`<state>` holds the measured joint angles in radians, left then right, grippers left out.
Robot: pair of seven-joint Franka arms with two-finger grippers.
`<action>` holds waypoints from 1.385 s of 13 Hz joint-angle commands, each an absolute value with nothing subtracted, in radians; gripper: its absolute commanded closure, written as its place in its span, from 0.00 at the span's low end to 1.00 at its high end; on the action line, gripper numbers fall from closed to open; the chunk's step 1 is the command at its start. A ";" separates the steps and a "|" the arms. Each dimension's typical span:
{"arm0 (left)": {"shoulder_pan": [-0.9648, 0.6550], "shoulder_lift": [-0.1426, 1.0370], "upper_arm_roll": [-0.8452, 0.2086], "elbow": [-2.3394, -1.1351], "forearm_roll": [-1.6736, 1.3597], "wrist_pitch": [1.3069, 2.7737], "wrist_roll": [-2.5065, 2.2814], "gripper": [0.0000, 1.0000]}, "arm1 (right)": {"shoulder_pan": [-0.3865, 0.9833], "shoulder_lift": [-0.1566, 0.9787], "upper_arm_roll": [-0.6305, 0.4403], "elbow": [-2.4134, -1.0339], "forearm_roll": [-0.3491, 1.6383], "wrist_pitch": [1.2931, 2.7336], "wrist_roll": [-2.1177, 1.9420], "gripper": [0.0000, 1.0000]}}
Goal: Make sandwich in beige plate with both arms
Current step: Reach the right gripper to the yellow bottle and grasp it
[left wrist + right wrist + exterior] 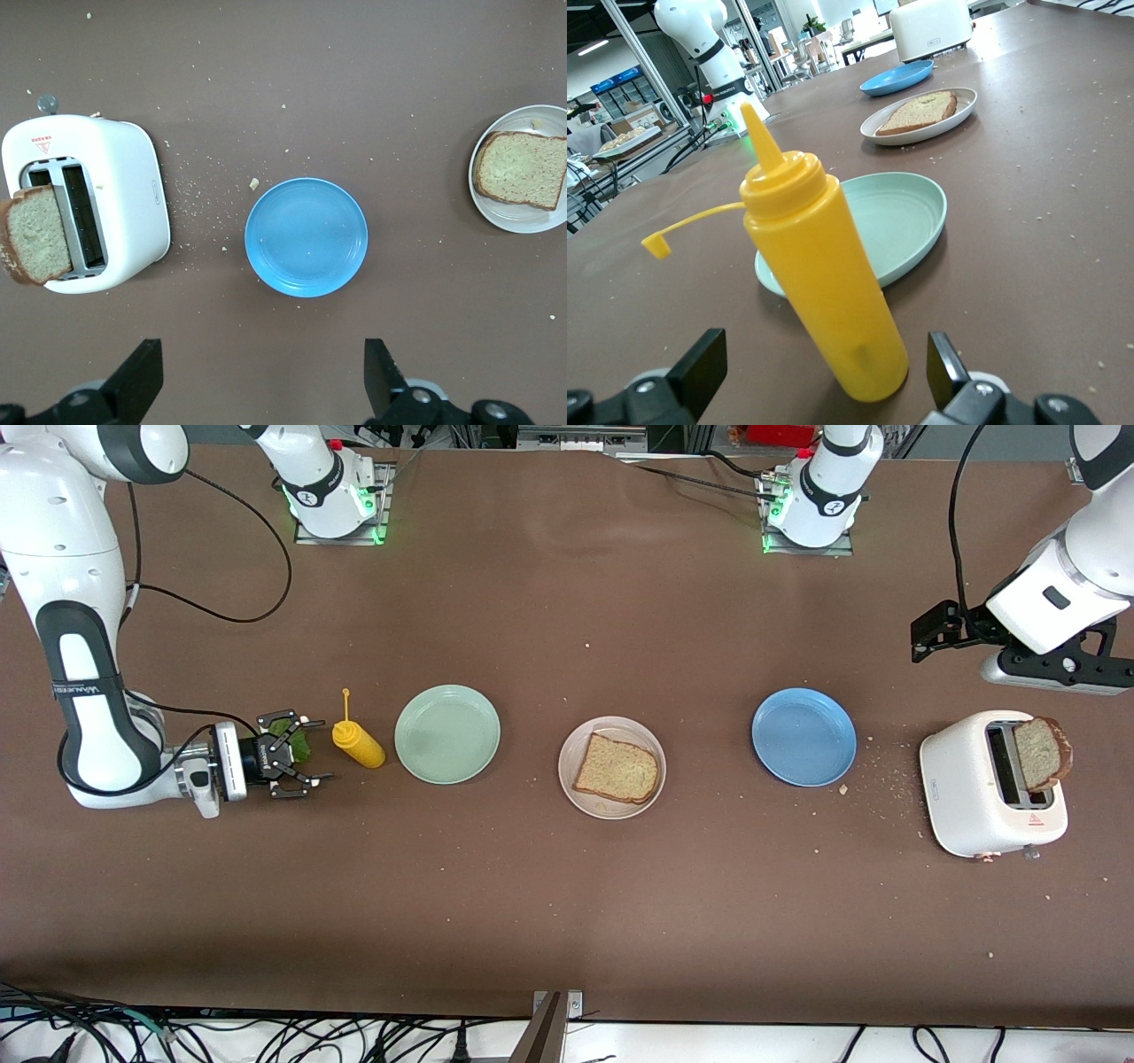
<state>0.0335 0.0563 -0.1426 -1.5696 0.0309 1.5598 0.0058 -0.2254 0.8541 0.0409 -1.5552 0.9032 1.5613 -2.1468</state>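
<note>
Clock reference: 12 o'clock points to the robot bases, 6 o'clock to the front camera, and 3 o'clock to the left arm's end of the table.

1. The round pale beige plate [611,724] sits mid-table. One square slice of speckled brown bread [617,769] with a darker crust lies flat in it. Nothing lies on the slice.
2. A round mint-green plate [447,734] lies at 9 o'clock from the beige plate. A round blue plate [803,737] lies at 3 o'clock from it. Neither plate carries anything.
3. A white two-slot toaster [974,797] stands at 3 o'clock from the blue plate. A second slice of brown bread [1041,755] stands upright in it, mostly clear of the slot. Crumbs [886,779] are scattered between the toaster and the blue plate.
4. A yellow plastic squeeze bottle [359,744] stands upright just beside the mint-green plate at 9 o'clock, with its tethered cap hanging off.
5. The right gripper [314,749] is low at the table, lying level, at 9 o'clock from the bottle and pointing at it. Its fingers are spread wide and hold nothing. A ruffled green lettuce leaf [292,742] shows at the fingers. Contact cannot be determined.
6. The left gripper [926,633] hangs over bare table at 12 o'clock from the toaster. Its fingers are spread wide and hold nothing.
</note>
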 commanded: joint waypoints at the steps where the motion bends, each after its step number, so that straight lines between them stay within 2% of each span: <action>1: 0.034 0.057 -0.138 -1.568 0.009 1.571 0.006 0.00 | -0.216 0.900 0.058 -1.513 0.949 1.562 -2.169 0.00; 12: 0.038 0.060 -0.137 -1.568 0.009 1.571 0.008 0.00 | -0.170 0.913 0.057 -1.511 1.008 1.565 -2.146 0.02; 14: 0.038 0.060 -0.137 -1.568 0.009 1.571 0.008 0.00 | -0.169 0.913 0.057 -1.511 1.002 1.563 -2.143 0.10; 17: 0.038 0.060 -0.137 -1.568 0.009 1.571 0.008 0.00 | -0.167 0.914 0.057 -1.511 0.989 1.555 -2.094 0.37; 18: 0.038 0.060 -0.137 -1.568 0.009 1.571 0.008 0.00 | -0.169 0.919 0.057 -1.512 0.991 1.548 -2.080 0.53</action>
